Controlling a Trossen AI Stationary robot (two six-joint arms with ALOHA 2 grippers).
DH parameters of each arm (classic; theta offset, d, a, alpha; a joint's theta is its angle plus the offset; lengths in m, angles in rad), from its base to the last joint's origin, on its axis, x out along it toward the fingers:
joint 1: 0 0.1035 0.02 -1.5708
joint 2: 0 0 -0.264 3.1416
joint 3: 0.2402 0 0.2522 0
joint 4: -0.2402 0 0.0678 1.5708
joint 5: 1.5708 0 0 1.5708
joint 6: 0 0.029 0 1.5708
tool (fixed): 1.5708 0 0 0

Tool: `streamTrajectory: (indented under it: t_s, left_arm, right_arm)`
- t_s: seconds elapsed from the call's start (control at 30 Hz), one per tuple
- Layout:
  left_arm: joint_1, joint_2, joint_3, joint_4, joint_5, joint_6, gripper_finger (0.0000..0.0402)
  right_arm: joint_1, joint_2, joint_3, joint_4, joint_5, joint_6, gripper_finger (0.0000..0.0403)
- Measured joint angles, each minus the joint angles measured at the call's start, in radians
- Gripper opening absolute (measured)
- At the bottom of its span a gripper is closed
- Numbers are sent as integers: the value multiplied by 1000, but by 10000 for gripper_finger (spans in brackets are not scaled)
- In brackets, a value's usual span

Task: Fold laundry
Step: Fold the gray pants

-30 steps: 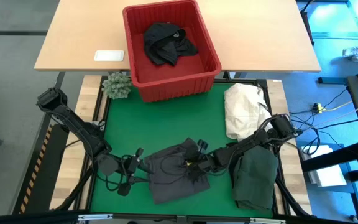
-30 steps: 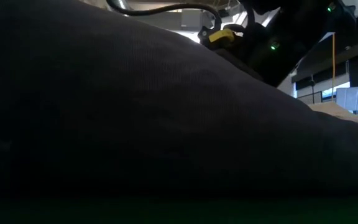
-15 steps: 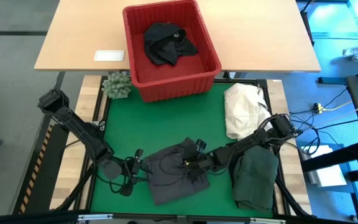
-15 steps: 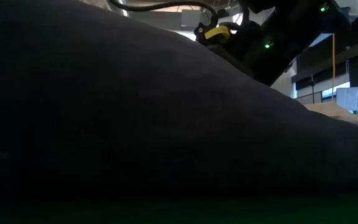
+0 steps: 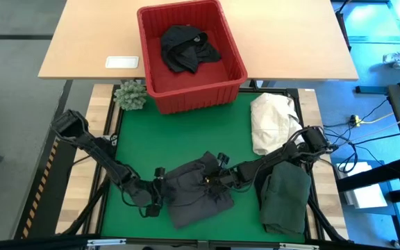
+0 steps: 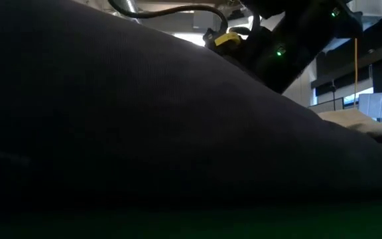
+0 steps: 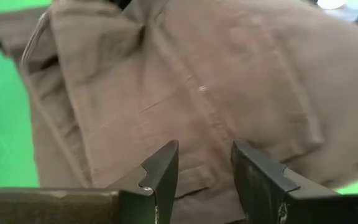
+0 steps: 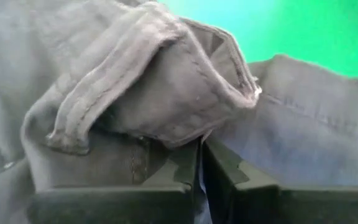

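**Dark grey garment mid-fold at the front of the bench**

The right gripper (image 8: 199, 163) has its fingers pressed together on a thick rolled hem of the dark grey garment (image 5: 196, 191); the wrist view shows the cloth bunched over the fingertips and pinched between them. In the high view this gripper (image 5: 214, 182) sits over the middle of the garment, its arm reaching in from the right edge. The left gripper (image 7: 202, 167) has its fingers apart, with nothing between them, poised just above the garment's flat panel near a seam; from above it (image 5: 157, 194) is at the garment's left edge.

The step in hand looks like one fold of this garment, the right arm holding a lifted edge while the left readies itself to pin or take a second hold. The next move likely calls for the left fingers to close on a single layer at the near edge, so both arms can carry the cloth over evenly and keep it from bunching further.

Around them, on the green mat (image 5: 186, 135): a folded dark green garment (image 5: 285, 198) lies just to the right, a cream-white cloth heap (image 5: 273, 121) behind it. A black garment (image 5: 186, 47) waits in the red basket (image 5: 155, 83) at the far side.
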Motion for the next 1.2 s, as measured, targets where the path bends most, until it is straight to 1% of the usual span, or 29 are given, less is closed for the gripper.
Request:
streamTrajectory:
  t_s: [0.07, 0.17, 0.33, 0.5, 0.57, 0.63, 0.73, 0.83, 0.9, 1.0, 1.1, 1.2]
  left_arm:
    - [14, 3, 0, -33, 1, -30, 141]
    - [28, 3, 1, -94, 2, -88, 141]
    - [30, 3, 1, -151, 1, -140, 141]
    - [30, 3, 1, -157, 1, -140, 141]
    - [30, 3, 1, -156, 1, -140, 141]
    - [30, 3, 1, -157, 1, -140, 141]
    - [30, 3, 1, -157, 0, -140, 141]
    - [30, 3, 1, -158, -18, -139, 141]
    - [30, 3, 1, -160, -37, -139, 141]
    - [30, 3, 1, -161, -66, -139, 141]
    - [30, 3, 1, -161, -89, -139, 141]
    - [35, 3, 0, -160, -96, -139, 141]
  right_arm:
    - [2, 0, 14, -10, -2, -60, 26]
    - [3, 0, 64, -72, 4, -138, 29]
    - [3, 0, 187, -267, 23, -191, 30]
    - [3, -1, 298, -460, 30, -221, 33]
    - [3, -2, 335, -530, 30, -221, 45]
    - [3, -2, 360, -570, 30, -221, 68]
    - [3, -2, 378, -551, 14, -219, 112]
    - [3, -2, 378, -442, -89, -222, 150]
    - [3, -2, 371, -360, -122, -229, 162]
    - [3, 11, 368, -296, -145, -249, 164]
    - [-5, 40, 367, -303, -142, -254, 151]
    - [-20, 73, 366, -348, -128, -254, 129]
